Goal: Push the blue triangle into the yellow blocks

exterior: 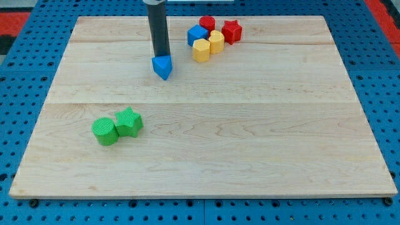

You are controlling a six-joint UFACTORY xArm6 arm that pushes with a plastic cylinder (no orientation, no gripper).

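Blue triangle (162, 67): small solid wedge, saturated blue, pale lit top face, point turned to the view's bottom. It sits in contact with my tip (162, 56), on the tip's bottom side. The arm carries no fingers, only the straight dark rod, so nothing spreads or pinches.

Yellow blocks: two, touching each other, to the view's right of my tip and slightly toward the top. Nearer one is the yellow hexagonal block (201, 50); the rounded yellow block (216, 41) is behind it. Both stand apart from the blue triangle.

Packed against the yellow pair: blue cube (197, 35), red block (207, 24), shape unclear, and red star (232, 31).

Well away from my tip, toward the view's bottom left: green cylinder (104, 131) touching green star (129, 122).

Hidden or cut: the rod's upper part leaves the view's top edge; the tip's very end is masked by the triangle's top.

Surface: pale wooden counter (250, 137) with visible plank seams, resting on a blue perforated base (387, 94).
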